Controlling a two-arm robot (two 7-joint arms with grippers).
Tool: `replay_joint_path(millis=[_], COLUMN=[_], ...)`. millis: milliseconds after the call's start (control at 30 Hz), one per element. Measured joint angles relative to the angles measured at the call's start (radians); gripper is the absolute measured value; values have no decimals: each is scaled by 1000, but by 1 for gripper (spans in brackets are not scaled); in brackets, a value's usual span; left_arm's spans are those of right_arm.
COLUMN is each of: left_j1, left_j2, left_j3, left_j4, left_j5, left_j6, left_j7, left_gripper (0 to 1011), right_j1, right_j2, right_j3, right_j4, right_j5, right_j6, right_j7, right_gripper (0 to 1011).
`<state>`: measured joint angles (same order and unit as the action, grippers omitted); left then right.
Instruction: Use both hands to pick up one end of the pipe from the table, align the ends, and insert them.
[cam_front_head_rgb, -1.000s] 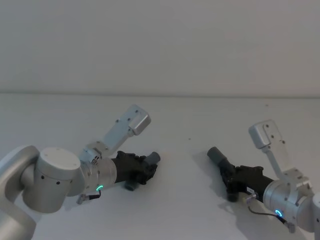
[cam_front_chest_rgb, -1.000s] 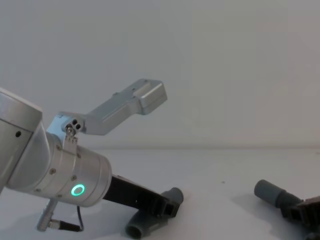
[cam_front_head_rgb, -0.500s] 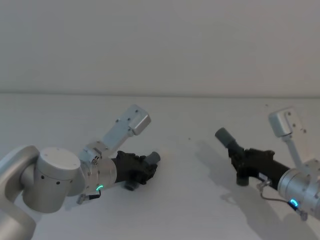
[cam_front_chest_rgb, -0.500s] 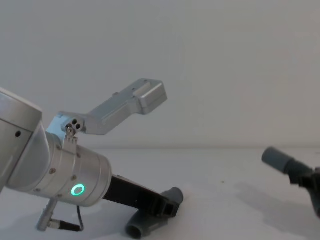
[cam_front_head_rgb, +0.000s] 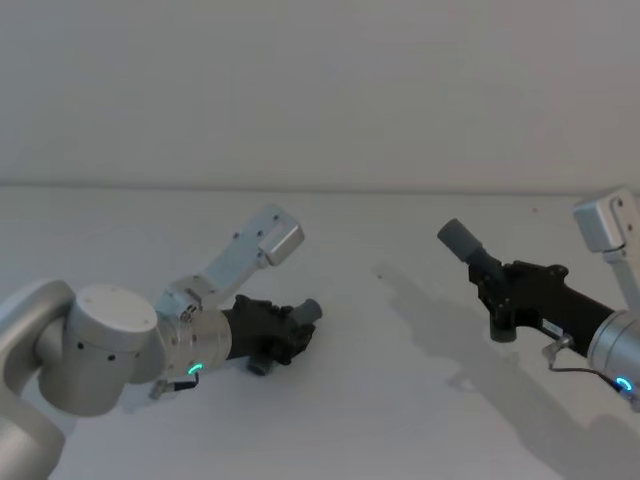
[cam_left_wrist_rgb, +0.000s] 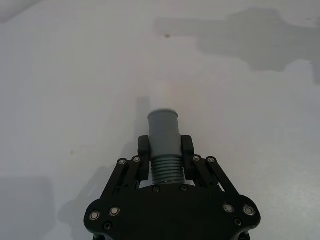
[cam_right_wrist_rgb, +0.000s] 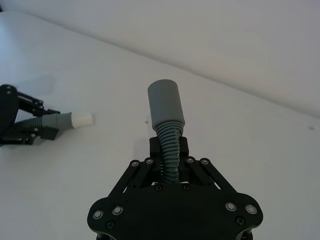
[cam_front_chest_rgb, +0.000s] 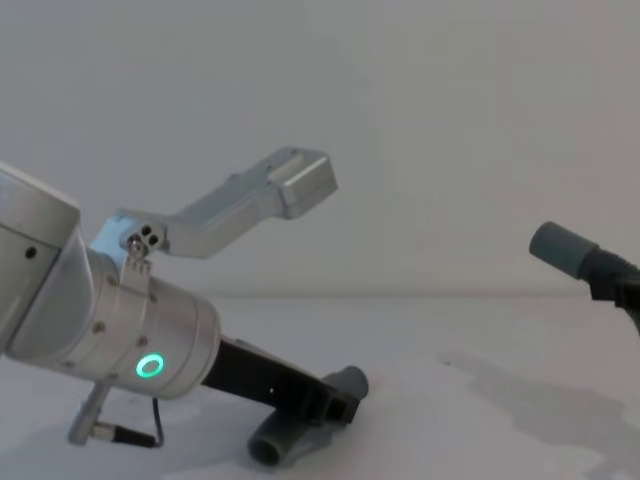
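Note:
My left gripper (cam_front_head_rgb: 288, 335) is low over the white table (cam_front_head_rgb: 380, 420), shut on the base of a smooth cuff of the short bent tube. That cuff (cam_left_wrist_rgb: 164, 131) sticks out past the fingers (cam_left_wrist_rgb: 188, 146), and its other cuff (cam_front_chest_rgb: 270, 447) rests on the table. The right gripper (cam_front_head_rgb: 497, 287) is in the air at the right, shut on the corrugated hose (cam_right_wrist_rgb: 170, 145). The hose's grey cuff (cam_front_head_rgb: 458, 240) points up and toward the left piece. The two cuffs are well apart. From the right wrist view the left gripper (cam_right_wrist_rgb: 31, 127) and its cuff (cam_right_wrist_rgb: 75, 120) lie far off.
A plain pale wall (cam_front_head_rgb: 320, 90) stands behind the table. The left arm's silver wrist with a green ring (cam_front_chest_rgb: 150, 365) is large at the lower left of the chest view. The right arm casts a shadow (cam_front_head_rgb: 470, 350) on the bare table between the grippers.
My right gripper has lifted the hose off the table, moving up and to the right. The left gripper keeps its grip, with only a slight shift of the arm.

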<state>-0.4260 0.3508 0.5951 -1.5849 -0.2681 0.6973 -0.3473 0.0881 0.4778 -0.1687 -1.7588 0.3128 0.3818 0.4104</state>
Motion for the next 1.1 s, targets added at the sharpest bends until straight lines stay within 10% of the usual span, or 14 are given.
replay_joint_path(millis=[1100], left_j1=[-139], left_j2=[195], left_j3=[36], left_j4=[-124], left_j5=[45], left_j6=[-104], left_j7=[-250], left_gripper=[355], right_j1=[-9], right_j2=[112], right_j3=[-42], right_j4=[93], right_j5=[-37], right_j6=[-482], right_j7=[163], right_gripper=[158])
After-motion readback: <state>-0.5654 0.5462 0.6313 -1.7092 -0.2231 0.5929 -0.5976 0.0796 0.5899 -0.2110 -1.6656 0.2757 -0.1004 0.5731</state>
